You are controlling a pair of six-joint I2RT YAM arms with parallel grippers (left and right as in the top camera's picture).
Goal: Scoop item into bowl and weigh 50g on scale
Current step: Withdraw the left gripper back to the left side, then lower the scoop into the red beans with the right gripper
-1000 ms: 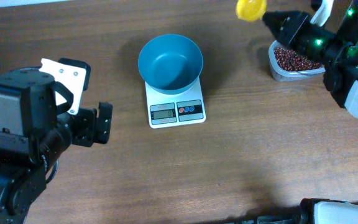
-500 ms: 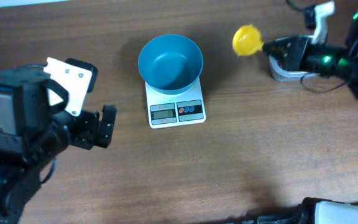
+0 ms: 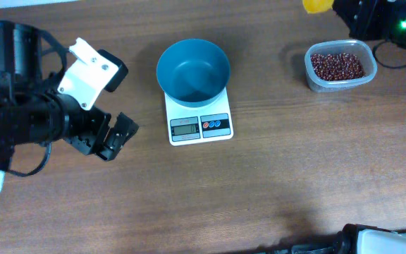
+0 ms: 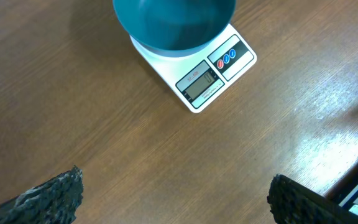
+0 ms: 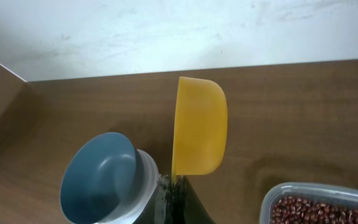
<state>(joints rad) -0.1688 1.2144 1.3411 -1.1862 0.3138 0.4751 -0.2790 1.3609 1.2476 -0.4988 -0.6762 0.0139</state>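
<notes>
1. Beans lie in a clear tub at the right side of the wooden table, well apart from the scale.
2. We see the blue bowl standing upright on the white scale, near the middle of the table. It covers the rear of the platform and overhangs it on both sides, and its inside shows only plain blue.
3. We find the scale's grey display and its red and blue buttons clear of the bowl along the front edge. The digits are too small for us to read.
4. We see the right gripper at the far edge of the table, just beyond the tub. Its fingers are pressed together on the handle of a yellow scoop.
5. From the right wrist camera the scoop stands on edge above the fingers, with the bowl lower left and the tub lower right. We cannot tell whether it carries any beans.
6. We see the left gripper left of the scale, apart from it. Its fingers are spread wide over bare wood and grip nothing.
</notes>
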